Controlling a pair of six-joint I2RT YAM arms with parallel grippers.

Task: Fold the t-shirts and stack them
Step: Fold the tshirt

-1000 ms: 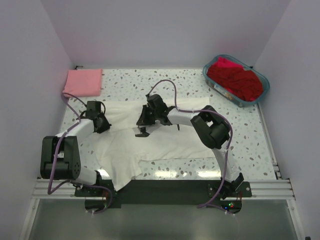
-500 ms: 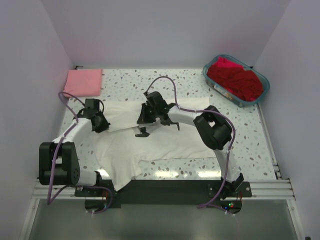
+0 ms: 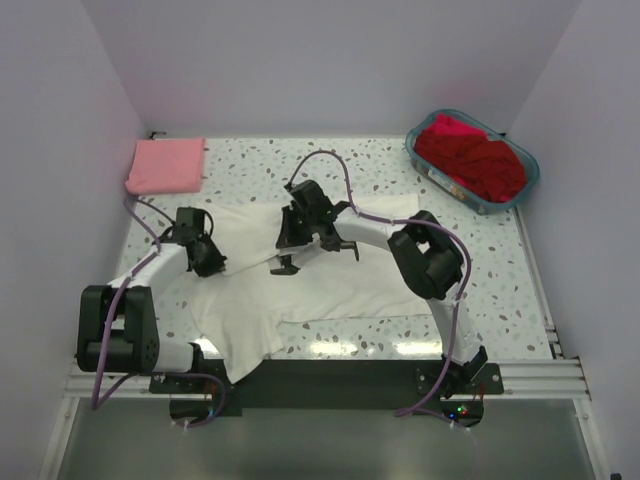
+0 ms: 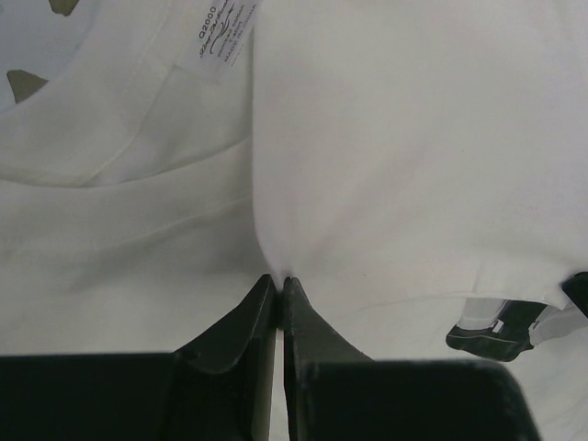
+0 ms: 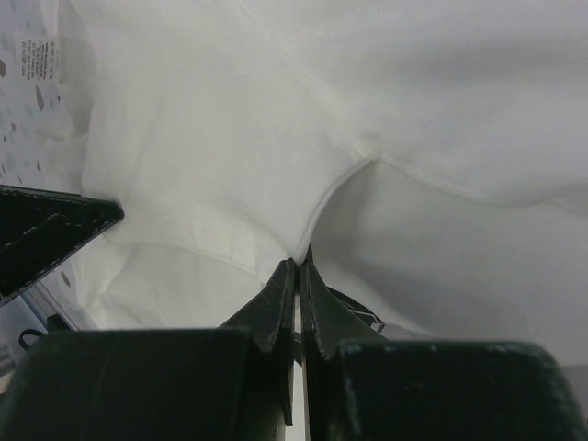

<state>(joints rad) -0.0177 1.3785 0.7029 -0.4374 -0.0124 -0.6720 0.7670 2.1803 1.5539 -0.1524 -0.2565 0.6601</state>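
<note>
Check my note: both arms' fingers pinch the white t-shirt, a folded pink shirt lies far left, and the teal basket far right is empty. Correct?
No. The teal basket is not empty: the top external view shows red shirts piled in it. The rest of the note holds.

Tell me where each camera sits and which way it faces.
Top external: above, behind the bases, looking down on the speckled table, large white cloth t-shirt, left arm, right arm.
Left wrist: on the left arm, looking past its left claw, shut on the shirt.
Right wrist: likewise, right claw pinching a fold.
All three share the white t-shirt.
</note>
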